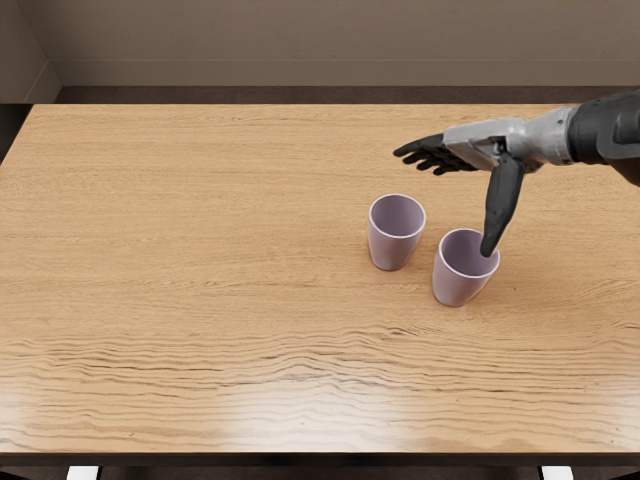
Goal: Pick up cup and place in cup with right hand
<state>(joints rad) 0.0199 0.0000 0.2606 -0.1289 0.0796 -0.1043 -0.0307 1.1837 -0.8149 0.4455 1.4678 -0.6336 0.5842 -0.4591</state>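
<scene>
My right hand [458, 196] reaches in from the right edge, above and behind the two cups, with its fingers spread and nothing held. Its thumb points down and overlaps the rim of the nearer cup in the picture; whether it touches cannot be told. That light purple cup [458, 287] stands upright on the table. The other cup [391, 250], same in colour and shape, stands upright just to its left and slightly farther back, with a narrow gap between them. Both cups look empty inside.
The wooden table [200, 250] spans most of the view, its front edge near the bottom of the picture. A brown wall [330, 45] rises behind the far edge. No other objects show on the tabletop.
</scene>
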